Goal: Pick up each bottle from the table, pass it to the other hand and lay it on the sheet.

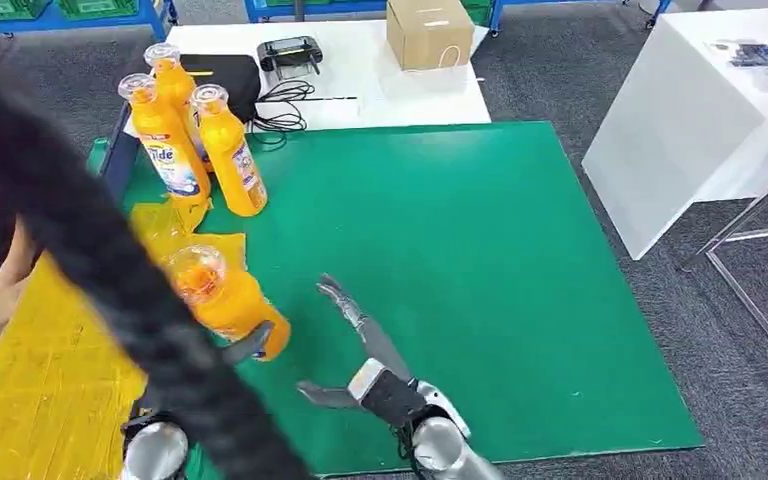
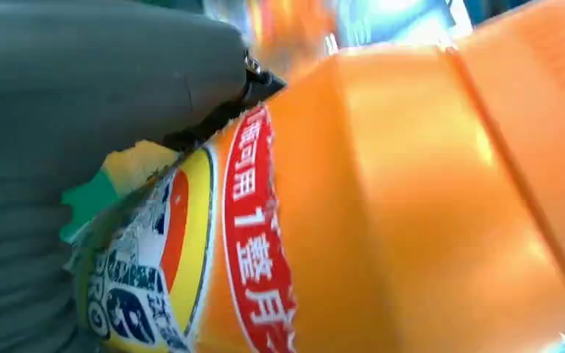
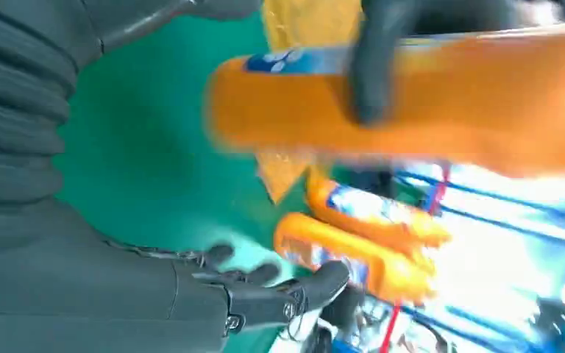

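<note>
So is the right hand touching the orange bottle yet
Apart. In the head view, green mat shows between the open right hand and the orange bottle that the left hand holds.

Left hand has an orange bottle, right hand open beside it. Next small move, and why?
Probably lower the orange plastic bottle toward the yellow sheet with the left hand. The left hand grips that bottle above the green mat, while the right hand's fingers are spread and apart from it, so the handover has already happened. Three more orange bottles wait upright.

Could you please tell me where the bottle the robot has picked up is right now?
In the head view, the held bottle is in the left hand, at the yellow sheet's edge, with the open right hand just beside it.
</note>
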Robot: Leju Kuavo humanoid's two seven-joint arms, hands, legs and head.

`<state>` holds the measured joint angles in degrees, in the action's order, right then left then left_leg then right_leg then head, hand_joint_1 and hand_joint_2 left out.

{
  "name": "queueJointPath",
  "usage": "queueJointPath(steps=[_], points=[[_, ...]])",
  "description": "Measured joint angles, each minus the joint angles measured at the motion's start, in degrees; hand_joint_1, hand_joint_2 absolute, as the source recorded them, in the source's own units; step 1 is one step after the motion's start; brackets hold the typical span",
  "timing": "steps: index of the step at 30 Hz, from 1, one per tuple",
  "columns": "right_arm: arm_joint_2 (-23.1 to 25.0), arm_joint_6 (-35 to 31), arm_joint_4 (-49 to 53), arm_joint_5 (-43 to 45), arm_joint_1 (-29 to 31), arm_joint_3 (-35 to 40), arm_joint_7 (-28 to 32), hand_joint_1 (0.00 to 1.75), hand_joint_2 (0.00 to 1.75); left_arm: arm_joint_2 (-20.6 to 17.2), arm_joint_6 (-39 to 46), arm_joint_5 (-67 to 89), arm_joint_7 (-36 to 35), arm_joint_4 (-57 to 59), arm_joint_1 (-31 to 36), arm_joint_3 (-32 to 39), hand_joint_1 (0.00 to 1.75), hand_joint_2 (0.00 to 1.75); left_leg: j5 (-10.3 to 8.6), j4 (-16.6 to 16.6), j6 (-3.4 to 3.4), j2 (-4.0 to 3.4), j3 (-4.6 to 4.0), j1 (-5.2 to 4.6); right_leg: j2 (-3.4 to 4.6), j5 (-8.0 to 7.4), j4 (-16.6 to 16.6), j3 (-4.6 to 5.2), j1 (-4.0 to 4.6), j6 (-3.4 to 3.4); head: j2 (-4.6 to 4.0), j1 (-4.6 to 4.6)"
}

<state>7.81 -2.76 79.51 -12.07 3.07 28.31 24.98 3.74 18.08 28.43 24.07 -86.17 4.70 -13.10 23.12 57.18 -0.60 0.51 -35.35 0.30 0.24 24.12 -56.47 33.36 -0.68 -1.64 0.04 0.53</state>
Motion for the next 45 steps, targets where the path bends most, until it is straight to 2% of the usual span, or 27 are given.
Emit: queueJointPath(steps=[8, 11, 17, 24, 30, 31, 33, 45], points=[[-1.07, 1.47, 11.82, 1.84, -4.23, -4.84, 0.9, 0.0, 1.75, -3.94, 9.98, 24.56, -8.08, 8.03, 3.56, 3.72, 1.75, 1.75, -0.01, 0.0, 0.01, -0.07, 0.0, 0.01, 0.04, 0.0, -0.01, 0.03, 0.02, 0.0, 0.0, 0.02], [-1.44, 1.69, 15.13, 2.67, -5.1, -6.67, 0.99, 0.0, 1.75, -5.64, 10.24, 30.13, -10.75, 10.03, 4.2, 5.68, 1.75, 1.75, -0.01, 0.0, 0.02, -0.06, -0.01, 0.01, 0.04, 0.01, -0.01, 0.04, 0.02, 0.0, 0.0, 0.02], [-2.01, 3.74, 17.6, 3.24, -4.82, -8.33, 0.92, 0.0, 1.75, -10.74, 10.05, 54.44, -21.76, 20.06, 9.87, 6.69, 1.75, 1.75, -0.06, -0.01, 0.08, -0.05, 0.0, 0.02, 0.04, -0.03, -0.01, 0.05, 0.02, 0.04, 0.0, 0.02], [-2.47, 4.33, 17.76, 3.57, -3.71, -8.33, 0.77, 0.0, 1.75, -13.73, 10.97, 59.94, -25.54, 33.61, 15.71, 6.03, 1.75, 1.75, -0.13, -0.01, 0.1, -0.05, -0.04, 0.05, 0.03, -0.12, -0.03, 0.08, 0.04, 0.17, 0.0, 0.02], [-2.82, 4.9, 17.71, 4.07, -2.63, -8.18, 0.44, 0.0, 1.75, -15.85, 14.15, 61.34, -33.05, 44.65, 20.64, -2.46, 1.75, 1.75, -0.13, -0.01, 0.09, -0.03, -0.06, 0.03, 0.01, -0.12, -0.02, 0.07, 0.03, 0.17, 0.0, 0.02], [-2.89, 4.92, 17.71, 4.13, -2.46, -8.05, 0.38, 0.0, 1.75, -16.07, 14.28, 61.34, -33.36, 46.07, 21.32, -3.99, 0.16, 1.75, -0.13, -0.01, 0.09, -0.03, -0.06, 0.03, 0.02, -0.12, -0.02, 0.07, 0.03, 0.17, 0.0, 0.02], [-2.97, 4.97, 17.65, 4.16, -2.16, -7.92, 0.33, 0.0, 1.75, -16.2, 14.79, 61.32, -33.3, 48.48, 22.67, -6.24, 0.0, 1.75, -0.14, -0.01, 0.09, -0.01, -0.05, 0.03, 0.0, -0.12, -0.02, 0.03, 0.03, 0.17, 0.0, 0.02], [-3.48, 4.51, 16.82, 3.89, -1.34, -7.2, -0.26, 0.0, 1.75, -15.32, 17.44, 61.34, -28.71, 53.91, 24.68, -7.05, 0.0, 1.75, -0.23, -0.03, 0.09, 0.06, 0.08, 0.04, -0.03, -0.12, -0.02, -0.12, 0.04, 0.17, 0.0, 0.02]])
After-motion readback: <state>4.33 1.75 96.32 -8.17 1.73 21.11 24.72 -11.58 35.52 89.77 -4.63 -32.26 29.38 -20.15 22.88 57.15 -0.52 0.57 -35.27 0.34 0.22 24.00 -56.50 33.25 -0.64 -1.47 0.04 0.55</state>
